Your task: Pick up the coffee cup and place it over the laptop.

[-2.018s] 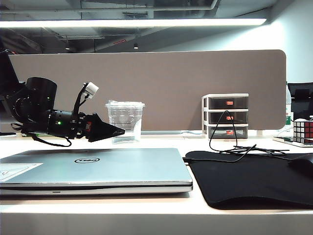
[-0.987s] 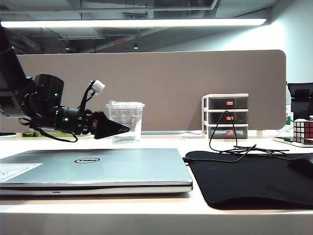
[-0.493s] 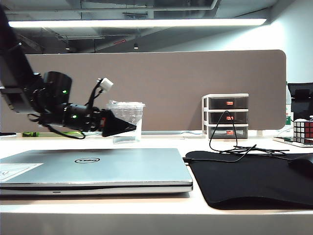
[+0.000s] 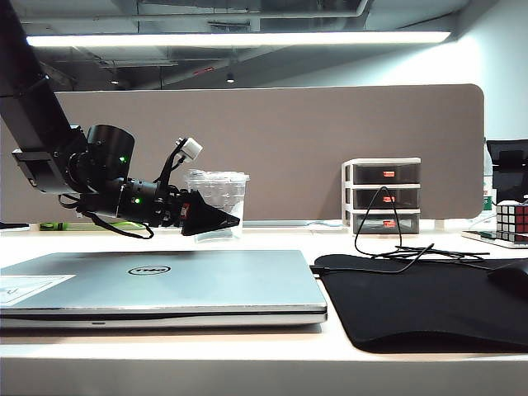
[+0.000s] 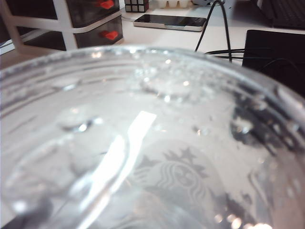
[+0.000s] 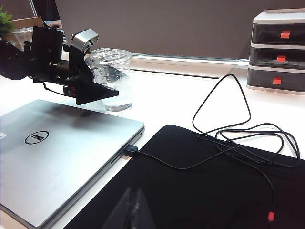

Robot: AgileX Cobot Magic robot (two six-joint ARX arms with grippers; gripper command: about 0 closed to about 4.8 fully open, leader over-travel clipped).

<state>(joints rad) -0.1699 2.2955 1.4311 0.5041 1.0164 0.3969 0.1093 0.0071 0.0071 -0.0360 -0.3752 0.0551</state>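
- The left pincer (image 4: 221, 221) is level with the coffee cup (image 4: 218, 205) at the back of the table (image 4: 272, 241), its dark fingers spread wide on either side of the cup's lower half, where the tapered body is narrowest. Nothing is gripped yet; whether a finger touches the plastic cannot be told.
- The cup stands upright behind the laptop's far edge, lid on. In the left wrist view its clear wall, with a faint printed logo, fills nearly the whole picture (a sign that the camera is very close).
- The approach is from the side, probably because a flat-lidded, thin-walled cup is easier to clasp round its body than from above.
- The laptop (image 4: 165, 285) lies closed and flat in front of the cup, its silver lid bare except for a round logo and a white sticker at one corner; this is the landing place.
- The right pincer (image 6: 132, 210) hangs closed above the black mouse mat (image 4: 421, 301), well apart from the cup and holding nothing.
- The table is pale and smooth. A black cable (image 4: 388, 239) loops across it to the laptop's side.
- Behind stand a brown-grey partition (image 4: 330, 148), a small drawer unit (image 4: 380, 196), and a puzzle cube (image 4: 511, 221) at the far right, under a long ceiling light.
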